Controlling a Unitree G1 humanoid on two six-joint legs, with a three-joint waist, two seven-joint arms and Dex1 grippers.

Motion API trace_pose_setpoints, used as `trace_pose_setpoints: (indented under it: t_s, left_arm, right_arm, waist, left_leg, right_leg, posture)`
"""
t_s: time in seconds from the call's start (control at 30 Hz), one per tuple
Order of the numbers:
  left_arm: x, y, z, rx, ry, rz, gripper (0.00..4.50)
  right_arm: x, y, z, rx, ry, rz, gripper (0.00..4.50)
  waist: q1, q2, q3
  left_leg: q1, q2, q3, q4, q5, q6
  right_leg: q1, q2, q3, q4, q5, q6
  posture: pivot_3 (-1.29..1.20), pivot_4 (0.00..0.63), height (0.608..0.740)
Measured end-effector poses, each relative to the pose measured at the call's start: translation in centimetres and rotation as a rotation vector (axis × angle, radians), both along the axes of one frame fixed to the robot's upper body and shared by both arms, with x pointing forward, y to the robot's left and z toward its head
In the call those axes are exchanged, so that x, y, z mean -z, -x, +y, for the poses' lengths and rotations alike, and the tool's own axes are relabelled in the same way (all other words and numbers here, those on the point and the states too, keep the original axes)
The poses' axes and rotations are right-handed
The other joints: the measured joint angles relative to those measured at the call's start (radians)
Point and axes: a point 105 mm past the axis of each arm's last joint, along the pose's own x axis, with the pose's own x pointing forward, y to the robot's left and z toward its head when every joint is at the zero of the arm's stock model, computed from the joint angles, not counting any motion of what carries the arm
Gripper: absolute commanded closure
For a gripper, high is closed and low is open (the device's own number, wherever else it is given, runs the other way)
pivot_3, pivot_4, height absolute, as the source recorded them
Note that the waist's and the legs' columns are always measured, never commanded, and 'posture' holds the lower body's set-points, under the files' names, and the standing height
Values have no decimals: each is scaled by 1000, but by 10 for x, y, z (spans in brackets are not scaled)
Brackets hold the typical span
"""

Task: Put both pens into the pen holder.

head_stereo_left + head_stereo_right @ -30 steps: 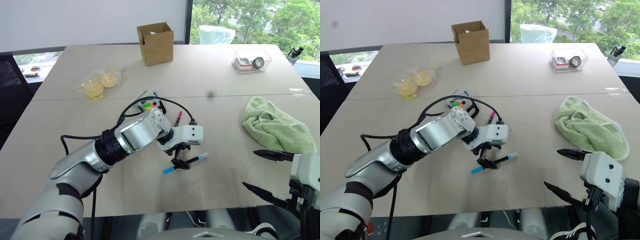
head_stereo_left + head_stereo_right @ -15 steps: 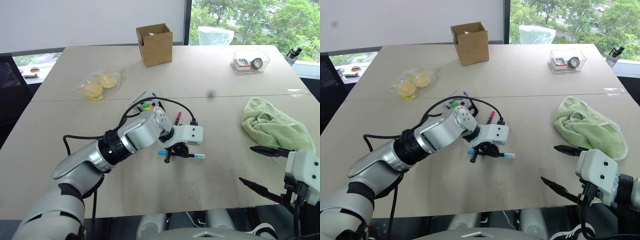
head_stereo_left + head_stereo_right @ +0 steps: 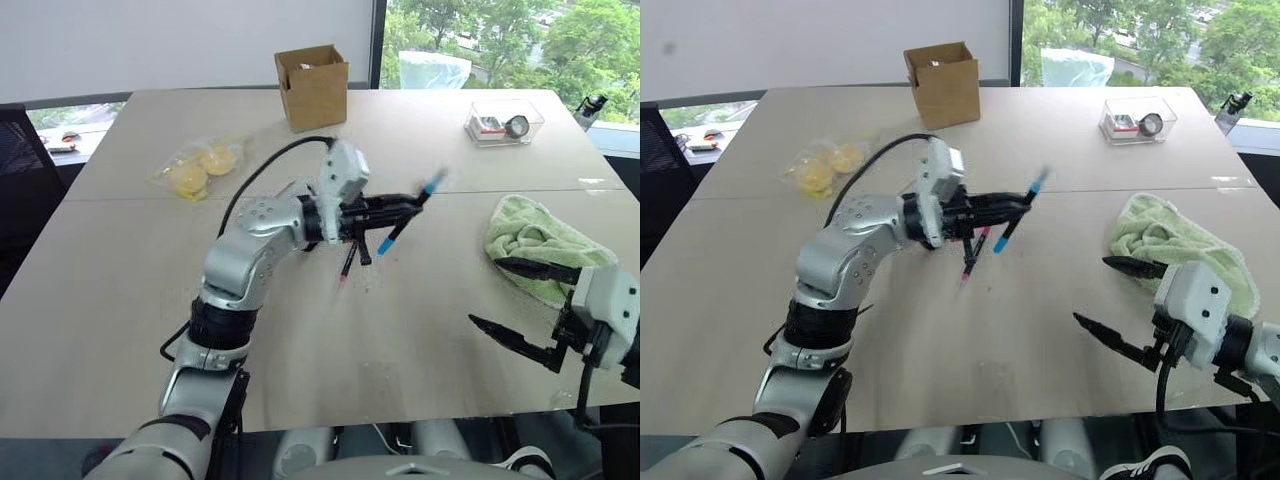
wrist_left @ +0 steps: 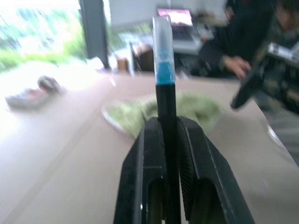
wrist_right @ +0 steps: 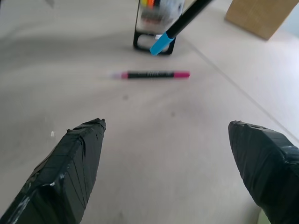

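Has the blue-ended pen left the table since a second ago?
Yes. The left gripper has lifted the blue-ended pen off the table, above the pink-ended pen.

table (image 3: 300, 340) front: open | obstacles: towel (image 3: 545, 250) right; pink pen (image 3: 347, 263) mid-table

Your left gripper (image 3: 1025, 203) is clamping the blue-ended pen (image 3: 1019, 212) above the tabletop (image 3: 940, 330); the pink-ended pen (image 3: 971, 255) is lying at its seven o'clock.
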Motion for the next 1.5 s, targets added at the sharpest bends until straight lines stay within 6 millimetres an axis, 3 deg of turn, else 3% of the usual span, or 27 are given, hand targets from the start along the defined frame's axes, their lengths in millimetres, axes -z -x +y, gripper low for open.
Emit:
trace_pose_setpoints:
  t_s: [0.07, 0.2, 0.27, 0.43, 0.57, 0.83, 1.07, 1.3, 1.5]
  left_arm:
    - [-2, 5, 13, -25, 10, -108, 4471]
    - [14, 3, 39, -110, -37, -258, 4471]
    - [8, -2, 49, -172, -33, -374, 4471]
    - [-15, -7, 57, -299, -24, -670, 4471]
    - [-16, -6, 62, -372, -73, -843, 4471]
    - [20, -25, 78, -509, -156, -806, 4471]
    - [24, -29, 80, -549, -134, -814, 4471]
    - [40, -40, 88, -560, -175, -767, 4471]
    - [34, -44, 96, -561, -154, -755, 1926]
  right_arm:
    - [-3, -1, 1, -13, -19, -8, 0]
    - [-1, -9, -2, -7, -38, 5, 0]
    - [-4, -12, 0, -20, -38, -8, 0]
    - [-3, -17, -2, -23, -29, -10, 0]
    - [-4, -21, 1, -38, -34, -15, 0]
    - [-14, -24, 9, -82, -54, -47, 0]
    - [-14, -24, 8, -69, -70, -36, 0]
    - [-18, -22, 10, -62, -77, -44, 0]
    - [-26, -18, 12, -71, -95, -72, 0]
  waist:
    - [1, 1, 0]
    - [2, 1, 0]
    - [6, 1, 0]
    - [8, 0, 0]
    - [3, 0, 0]
    - [4, 0, 0]
    - [3, 0, 0]
    - [3, 0, 0]
    - [2, 0, 0]
  left_leg:
    - [1, 0, 0, 0, 0, 0]
    - [0, 0, 1, 0, 0, 0]
    - [0, 0, 1, 1, 0, 1]
    - [0, -1, 1, 1, 0, 1]
    - [1, 0, 2, 0, 0, 1]
    - [1, 0, 1, 0, 0, 1]
    - [1, 0, 2, 0, 0, 1]
    - [1, 0, 2, 0, 0, 1]
    - [0, 0, 2, 0, 0, 1]
  right_leg:
    - [0, 0, 0, 0, -2, -4]
    - [0, 0, 0, 0, -2, -4]
    - [1, -1, 0, 0, -1, -6]
    - [1, -1, 0, 0, 0, -5]
    - [0, 0, 0, 0, 2, -2]
    - [1, 0, -1, 0, 3, 0]
    - [1, 0, -1, 0, 3, 0]
    - [1, 0, -1, 0, 3, 0]
    - [0, -1, -1, 0, 3, 0]
  posture:
    - [0, 150, 740]
    - [0, 150, 740]
    - [0, 150, 740]
    - [0, 150, 740]
    - [0, 150, 740]
    - [0, 150, 740]
    - [0, 150, 740]
    - [0, 150, 740]
    - [0, 150, 740]
